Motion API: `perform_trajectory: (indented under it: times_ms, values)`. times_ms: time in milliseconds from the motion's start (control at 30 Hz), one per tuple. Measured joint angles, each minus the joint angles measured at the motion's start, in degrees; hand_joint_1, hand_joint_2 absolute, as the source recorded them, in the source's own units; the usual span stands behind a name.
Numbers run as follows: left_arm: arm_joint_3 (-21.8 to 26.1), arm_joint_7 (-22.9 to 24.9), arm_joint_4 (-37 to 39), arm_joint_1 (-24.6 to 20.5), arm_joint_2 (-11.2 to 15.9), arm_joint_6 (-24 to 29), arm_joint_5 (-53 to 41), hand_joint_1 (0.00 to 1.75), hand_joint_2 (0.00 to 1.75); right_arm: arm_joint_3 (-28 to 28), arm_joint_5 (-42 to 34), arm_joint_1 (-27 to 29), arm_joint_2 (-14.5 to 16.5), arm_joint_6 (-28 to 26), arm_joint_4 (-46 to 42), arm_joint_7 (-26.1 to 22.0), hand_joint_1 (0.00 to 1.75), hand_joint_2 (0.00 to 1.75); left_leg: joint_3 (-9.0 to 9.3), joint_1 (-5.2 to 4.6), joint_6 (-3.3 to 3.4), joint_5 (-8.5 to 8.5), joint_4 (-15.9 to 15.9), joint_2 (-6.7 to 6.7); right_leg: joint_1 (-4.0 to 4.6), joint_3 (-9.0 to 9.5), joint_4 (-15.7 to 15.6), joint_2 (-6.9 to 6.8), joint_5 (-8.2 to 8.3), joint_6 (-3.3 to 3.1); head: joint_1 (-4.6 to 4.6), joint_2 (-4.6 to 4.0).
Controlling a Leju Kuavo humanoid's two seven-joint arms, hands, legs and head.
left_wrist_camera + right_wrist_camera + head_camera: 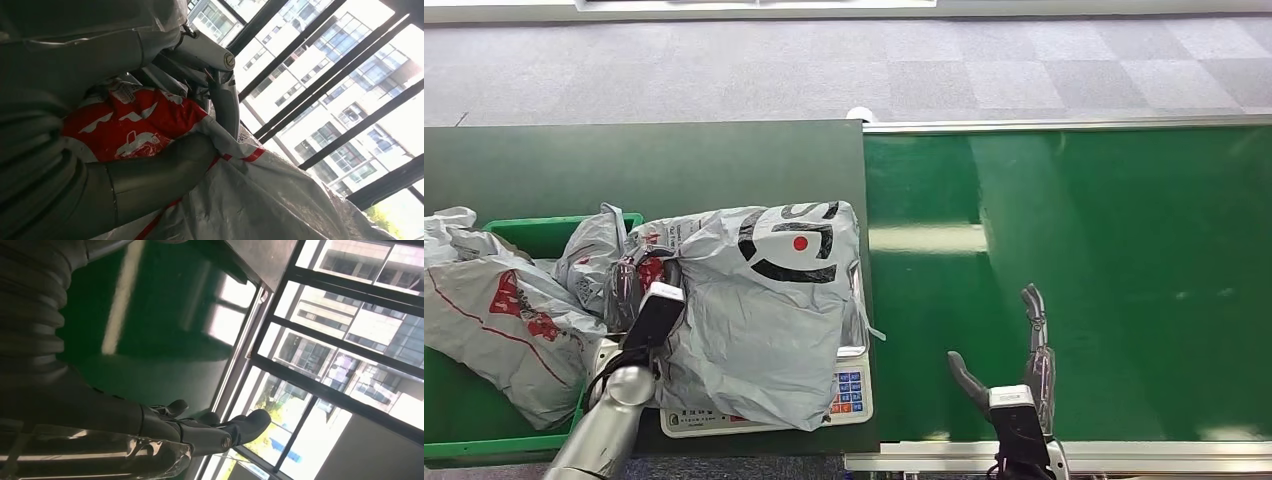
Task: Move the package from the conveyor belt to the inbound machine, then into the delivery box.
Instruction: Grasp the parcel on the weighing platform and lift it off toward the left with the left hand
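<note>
We see our left hand (652, 318) pressed into the grey package (759, 310) on the scale (849, 395) (its fingers hidden, so their state is unclear), likely to lift it. Our right hand (1014, 365) hovers over the conveyor belt (1124, 260), fingers spread, holding 0 items.

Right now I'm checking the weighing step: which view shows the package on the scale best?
The head view: the grey package lies whole across the scale. The left wrist view shows a close grey-and-red bag surface; the right wrist view shows the green belt.
</note>
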Motion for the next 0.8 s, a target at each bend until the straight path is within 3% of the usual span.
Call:
perform_trajectory:
  times_ms: [167, 333, 500, 633, 700, 800]
  values:
    - [-0.8, -5.7, -13.4, 6.1, -0.5, 1.6, 3.5, 1.75, 1.75, 0.0, -0.3, 0.0, 0.0, 0.1, 0.7, -0.2, 0.0, 1.75, -0.14, -0.01, -0.04, -0.06, 0.0, 0.09, -0.01, -0.2, 0.0, 0.12, -0.01, 0.01, -0.01, 0.0]
    - [-4.3, -10.8, -33.2, 13.9, -2.0, 10.0, -1.1, 1.75, 1.75, 0.0, 0.5, 0.0, 0.6, 0.7, 0.8, -0.2, 0.0, 1.75, -0.24, -0.01, -0.03, -0.15, 0.0, 0.09, -0.02, -0.3, 0.0, 0.13, -0.06, 0.0, 0.01, 0.0]
    - [-3.0, -12.2, -45.0, 16.4, -3.2, 10.8, 0.3, 1.75, 1.75, -0.1, 0.6, 0.3, 0.9, 0.3, 0.8, -0.1, 0.0, 1.75, -0.21, 0.0, -0.05, -0.16, 0.0, 0.07, 0.0, -0.26, 0.0, 0.12, -0.08, -0.03, -0.01, 0.0]
    - [2.8, -12.1, -48.4, 15.4, -1.8, 10.4, 13.4, 1.75, 1.75, 0.0, -0.3, 0.9, 0.8, 0.0, 0.8, 0.1, 0.0, 1.75, -0.14, 0.08, -0.07, -0.14, 0.0, 0.1, 0.08, -0.18, 0.0, 0.13, -0.07, -0.05, 0.0, 0.0]
    - [8.7, -10.8, -48.4, 14.5, 0.0, 8.8, 20.4, 1.75, 1.75, 0.0, -0.9, 1.1, 0.8, 0.1, 0.9, 0.2, 0.0, 1.75, -0.12, 0.12, -0.08, -0.14, 0.0, 0.16, 0.12, -0.18, 0.0, 0.16, -0.07, -0.08, -0.01, 0.0]
    - [19.1, -7.7, -46.1, 12.4, 3.1, 5.1, 23.0, 1.74, 1.75, 0.0, -1.1, 1.4, 0.9, 0.6, 0.9, 0.5, 0.0, 1.75, -0.11, 0.16, -0.11, -0.12, 0.0, 0.22, 0.15, -0.19, 0.0, 0.17, -0.11, -0.14, 0.01, 0.0]
